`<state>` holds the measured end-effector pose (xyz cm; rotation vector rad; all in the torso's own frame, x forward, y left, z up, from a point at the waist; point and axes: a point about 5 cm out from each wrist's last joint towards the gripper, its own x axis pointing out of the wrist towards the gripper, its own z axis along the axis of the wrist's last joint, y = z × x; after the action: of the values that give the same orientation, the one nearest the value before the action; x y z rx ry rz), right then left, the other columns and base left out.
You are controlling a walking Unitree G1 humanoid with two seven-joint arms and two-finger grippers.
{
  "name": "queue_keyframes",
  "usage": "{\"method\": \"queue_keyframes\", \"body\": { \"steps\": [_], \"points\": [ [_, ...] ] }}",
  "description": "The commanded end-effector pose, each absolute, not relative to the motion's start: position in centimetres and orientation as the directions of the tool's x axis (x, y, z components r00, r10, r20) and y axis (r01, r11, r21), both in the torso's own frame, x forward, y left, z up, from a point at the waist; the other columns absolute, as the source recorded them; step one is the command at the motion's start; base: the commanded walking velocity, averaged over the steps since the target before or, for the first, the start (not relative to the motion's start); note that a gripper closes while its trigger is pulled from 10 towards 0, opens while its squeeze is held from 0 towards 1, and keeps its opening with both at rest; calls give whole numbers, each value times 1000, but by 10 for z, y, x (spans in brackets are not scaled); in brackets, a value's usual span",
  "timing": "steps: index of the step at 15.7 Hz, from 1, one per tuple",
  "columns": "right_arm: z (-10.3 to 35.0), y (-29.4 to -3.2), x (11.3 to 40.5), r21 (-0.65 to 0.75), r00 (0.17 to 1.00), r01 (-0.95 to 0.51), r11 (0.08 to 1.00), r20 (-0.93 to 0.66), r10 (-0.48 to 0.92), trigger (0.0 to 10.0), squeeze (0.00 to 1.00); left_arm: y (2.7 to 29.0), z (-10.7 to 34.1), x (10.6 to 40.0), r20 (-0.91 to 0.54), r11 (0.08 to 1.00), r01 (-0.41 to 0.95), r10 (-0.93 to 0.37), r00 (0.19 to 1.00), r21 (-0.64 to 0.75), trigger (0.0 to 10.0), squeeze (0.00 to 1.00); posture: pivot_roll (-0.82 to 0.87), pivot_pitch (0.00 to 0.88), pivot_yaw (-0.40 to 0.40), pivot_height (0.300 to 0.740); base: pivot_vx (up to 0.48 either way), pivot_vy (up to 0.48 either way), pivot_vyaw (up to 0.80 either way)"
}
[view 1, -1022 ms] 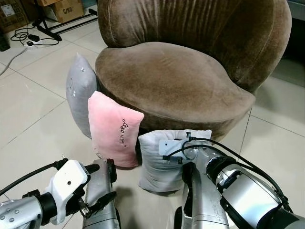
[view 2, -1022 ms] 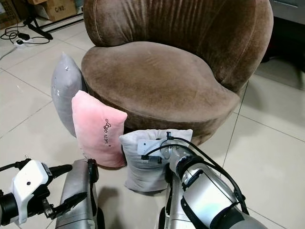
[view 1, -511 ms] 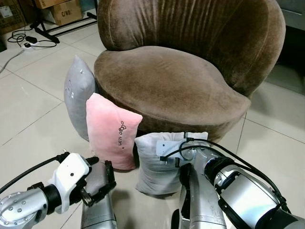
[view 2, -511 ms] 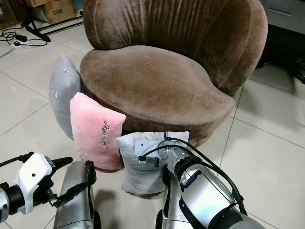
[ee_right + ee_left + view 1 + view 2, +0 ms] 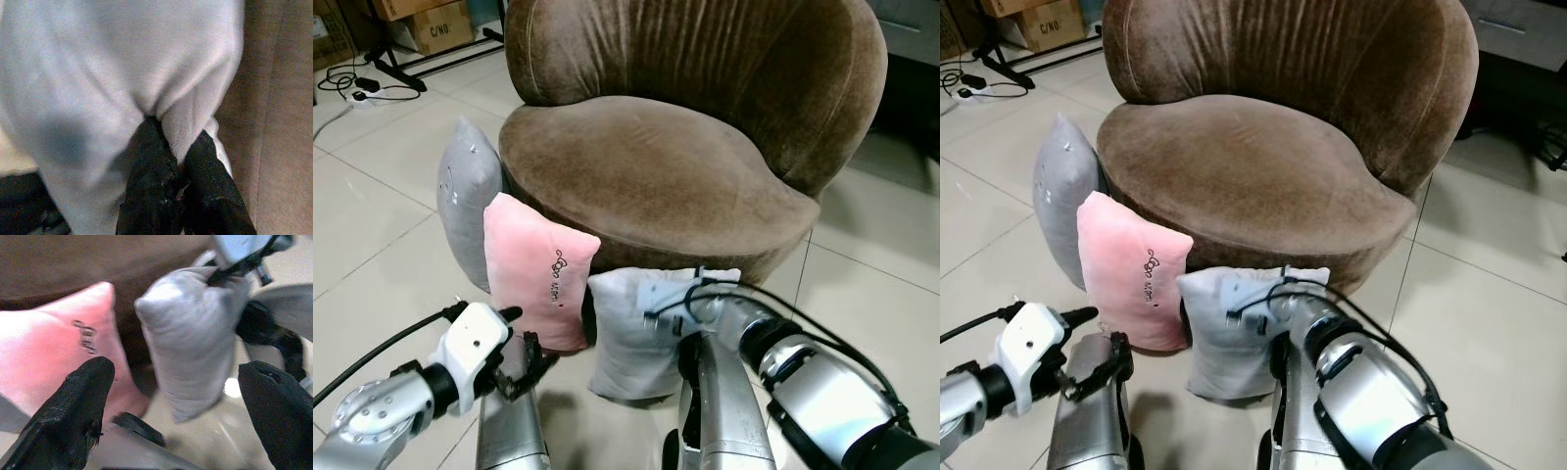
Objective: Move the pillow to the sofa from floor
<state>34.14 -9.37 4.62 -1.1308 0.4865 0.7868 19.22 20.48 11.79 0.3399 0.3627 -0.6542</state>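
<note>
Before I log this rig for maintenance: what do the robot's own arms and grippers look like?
Both arms are silver metal cylinders with black joint rings. The left arm carries a white wrist housing with a black cable running off it. The right arm has black cables looped over it near a pale wrist block. The left gripper and right gripper each have two black, textured fingers.

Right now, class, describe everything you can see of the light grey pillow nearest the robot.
The light grey pillow is a soft, plush, rectangular cushion standing upright on the tiled floor, against the front of the brown sofa. The pink pillow stands beside it. The right pincer is shut on a fold of its fabric, which puckers there.
</note>
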Motion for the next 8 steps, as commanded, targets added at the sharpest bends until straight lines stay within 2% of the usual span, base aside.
{"method": "queue_keyframes", "body": {
  "steps": [1,3,5,7,8],
  "points": [
    [83,-105,365,-650,730,-682,336,-579,363,0,0,203,125,202,-372,758,609,-509,776,234,10000,0,34,0,-24,438,0,0,0],
    [121,-124,380,-670,797,-594,446,-414,439,0,0,200,129,215,-314,778,575,-495,810,255,10000,0,-6,0,-8,438,0,0,0],
    [187,-159,384,-675,836,-455,581,-100,539,0,0,198,135,229,-246,814,510,-454,857,276,10000,0,-23,0,-3,438,0,0,0],
    [230,-191,374,-669,857,-340,661,68,510,0,0,193,142,233,-197,827,499,-461,865,260,10000,0,-45,0,5,438,0,0,0],
    [240,-199,371,-668,865,-304,679,105,491,0,0,191,142,233,-191,827,500,-464,865,256,10000,0,-52,0,9,438,0,0,0]
  ]
}}
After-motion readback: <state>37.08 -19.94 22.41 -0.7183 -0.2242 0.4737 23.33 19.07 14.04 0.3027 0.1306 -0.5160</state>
